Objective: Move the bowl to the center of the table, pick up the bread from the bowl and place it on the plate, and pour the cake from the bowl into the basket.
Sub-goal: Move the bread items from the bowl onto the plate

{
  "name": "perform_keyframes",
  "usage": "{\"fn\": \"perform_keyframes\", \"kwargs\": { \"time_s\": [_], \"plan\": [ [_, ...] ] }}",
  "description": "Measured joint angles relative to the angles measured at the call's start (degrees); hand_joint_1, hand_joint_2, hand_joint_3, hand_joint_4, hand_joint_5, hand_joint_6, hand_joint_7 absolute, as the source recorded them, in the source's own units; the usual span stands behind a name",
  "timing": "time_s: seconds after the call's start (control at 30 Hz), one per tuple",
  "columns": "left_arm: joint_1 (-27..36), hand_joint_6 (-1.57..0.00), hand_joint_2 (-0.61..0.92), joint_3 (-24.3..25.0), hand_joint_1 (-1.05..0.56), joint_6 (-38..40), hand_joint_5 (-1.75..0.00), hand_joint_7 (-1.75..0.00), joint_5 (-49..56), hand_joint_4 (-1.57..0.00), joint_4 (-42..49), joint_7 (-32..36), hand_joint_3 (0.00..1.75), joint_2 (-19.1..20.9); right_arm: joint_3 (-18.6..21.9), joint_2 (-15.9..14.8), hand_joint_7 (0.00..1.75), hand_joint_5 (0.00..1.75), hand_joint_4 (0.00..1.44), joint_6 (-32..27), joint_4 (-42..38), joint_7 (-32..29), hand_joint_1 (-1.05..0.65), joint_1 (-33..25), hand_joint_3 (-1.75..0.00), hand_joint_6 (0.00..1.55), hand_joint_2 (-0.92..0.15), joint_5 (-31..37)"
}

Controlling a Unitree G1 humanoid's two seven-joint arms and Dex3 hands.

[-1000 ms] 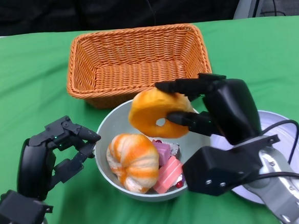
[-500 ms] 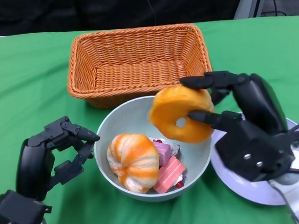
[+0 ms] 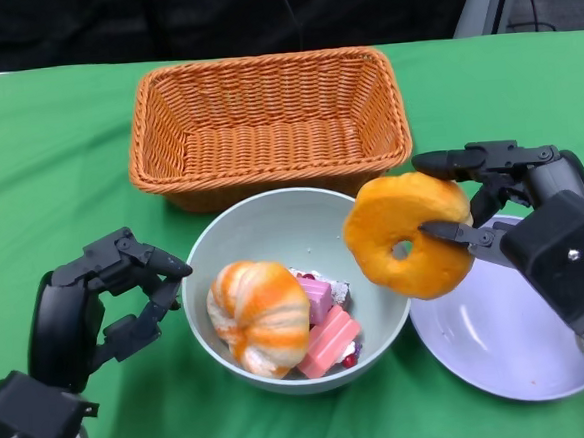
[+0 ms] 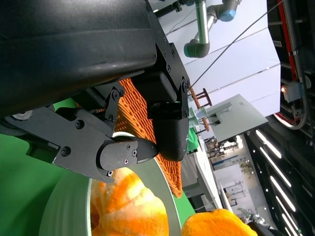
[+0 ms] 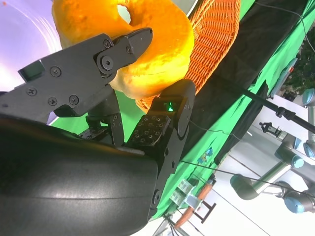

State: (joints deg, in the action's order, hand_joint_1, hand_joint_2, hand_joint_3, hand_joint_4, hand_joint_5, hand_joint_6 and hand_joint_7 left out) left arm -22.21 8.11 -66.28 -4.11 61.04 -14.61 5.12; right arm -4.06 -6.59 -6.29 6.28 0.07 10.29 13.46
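The basket (image 3: 268,125) lies beyond both hands. The plate (image 3: 501,335) sits under the right hand (image 3: 532,217), whose fingers pinch the ring bread (image 3: 409,235) aloft between bowl and plate. The bowl (image 3: 236,245), just beside the left hand's (image 3: 102,302) empty, closed fingers, holds a striped bread (image 3: 260,315) and cake (image 3: 326,327).

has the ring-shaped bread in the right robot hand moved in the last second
Yes. The ring-shaped bread, held by the right robot hand, has travelled rightward from over the bowl toward the plate, now hanging over the bowl's right rim.
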Motion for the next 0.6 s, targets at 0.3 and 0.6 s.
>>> {"fn": "perform_keyframes", "kwargs": {
  "time_s": [0.3, 0.6],
  "plan": [
    [0.02, -0.89, 0.75, 0.38, -0.19, -0.02, -1.47, -1.05, -0.26, -0.83, 0.03, 0.0, 0.61, 0.58, 7.01, -3.62, 0.0, 1.4, 0.64, -2.84, 0.39, 2.73, -0.09, -4.82, -0.13, 1.16, -0.92, -3.53],
    [0.02, -0.89, 0.77, 0.7, -0.19, -0.03, -1.48, -1.05, -0.19, -0.83, 0.03, 0.04, 0.58, 0.58, 8.46, -4.43, 0.0, 1.4, 0.64, -4.16, -1.33, 2.92, -0.08, -5.99, -0.14, 1.14, -0.92, -3.44]
  ]
}}
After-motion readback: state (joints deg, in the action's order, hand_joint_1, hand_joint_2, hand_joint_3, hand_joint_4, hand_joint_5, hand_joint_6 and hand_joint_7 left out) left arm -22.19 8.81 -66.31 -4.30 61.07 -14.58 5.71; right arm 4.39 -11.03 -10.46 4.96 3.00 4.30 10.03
